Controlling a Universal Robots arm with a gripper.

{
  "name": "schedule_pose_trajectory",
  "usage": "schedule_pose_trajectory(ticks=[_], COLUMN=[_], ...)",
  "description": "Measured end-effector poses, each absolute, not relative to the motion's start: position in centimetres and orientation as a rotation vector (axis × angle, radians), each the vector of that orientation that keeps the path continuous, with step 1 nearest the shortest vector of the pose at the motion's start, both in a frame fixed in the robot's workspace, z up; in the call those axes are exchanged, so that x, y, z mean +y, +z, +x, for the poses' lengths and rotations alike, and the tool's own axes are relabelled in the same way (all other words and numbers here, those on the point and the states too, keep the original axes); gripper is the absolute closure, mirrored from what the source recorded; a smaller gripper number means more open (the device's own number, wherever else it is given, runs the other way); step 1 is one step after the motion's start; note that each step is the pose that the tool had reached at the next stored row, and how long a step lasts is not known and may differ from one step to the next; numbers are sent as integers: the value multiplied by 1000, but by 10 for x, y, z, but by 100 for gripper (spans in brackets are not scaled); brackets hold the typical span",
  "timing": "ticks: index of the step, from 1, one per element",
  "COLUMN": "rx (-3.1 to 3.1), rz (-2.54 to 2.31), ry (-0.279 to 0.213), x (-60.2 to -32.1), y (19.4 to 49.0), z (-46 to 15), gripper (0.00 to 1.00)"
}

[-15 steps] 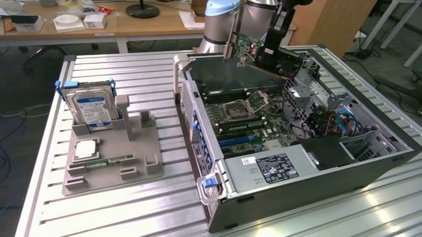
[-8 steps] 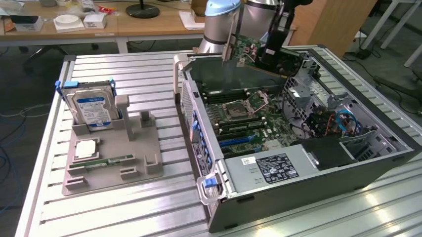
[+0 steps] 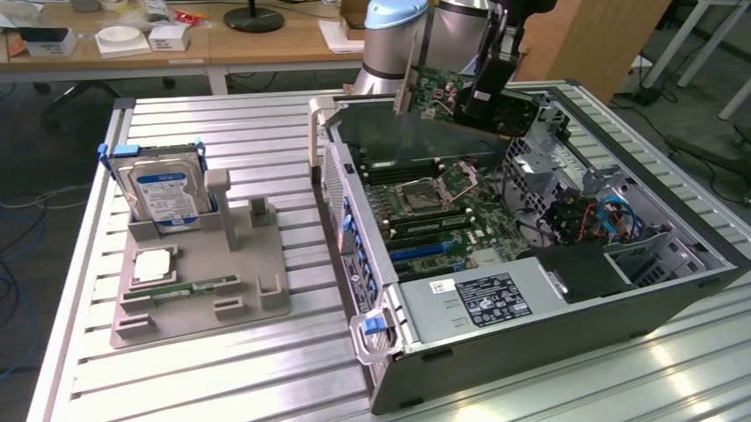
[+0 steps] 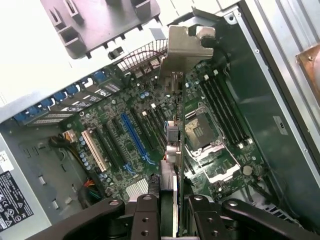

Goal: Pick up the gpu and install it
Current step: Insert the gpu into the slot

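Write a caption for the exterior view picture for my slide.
Robot gripper holds the graphics card in the air over the open computer case.

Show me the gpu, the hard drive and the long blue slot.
gpu (image 3: pixel 444 95): exterior view, green board face.
hard drive (image 3: pixel 164 195): exterior view, blue-white label.
long blue slot (image 4: pixel 136 142): wrist view, mid-length.

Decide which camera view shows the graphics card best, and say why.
The exterior view: the graphics card shows its broad face, held by the hand above the computer case. The wrist view shows it edge-on, its metal bracket at the far end.
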State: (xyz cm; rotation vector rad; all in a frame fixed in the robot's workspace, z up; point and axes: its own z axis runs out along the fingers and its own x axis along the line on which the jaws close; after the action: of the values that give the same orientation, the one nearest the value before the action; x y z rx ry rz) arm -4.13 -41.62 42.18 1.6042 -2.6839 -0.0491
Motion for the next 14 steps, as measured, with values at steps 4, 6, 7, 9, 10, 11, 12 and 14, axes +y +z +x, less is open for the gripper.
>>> schedule_pose_trajectory(ticks=[4,6,7,9,10,11,12,14], rx=[-2675,-2652,-2638,-2605,-2589,-2573,-2556,-2522], rz=[1638,1676,1699,1747,1770,1793,1817,1862], ry=[-51,-50,-50,-50,-50,-50,-50,-49], x=[-416,-416,-416,-416,-416,-416,-416,-416], y=[419,418,417,415,414,413,412,410], z=[-41,-41,-41,-41,-41,-41,-41,-41], gripper=[73,73,73,73,73,73,73,73])
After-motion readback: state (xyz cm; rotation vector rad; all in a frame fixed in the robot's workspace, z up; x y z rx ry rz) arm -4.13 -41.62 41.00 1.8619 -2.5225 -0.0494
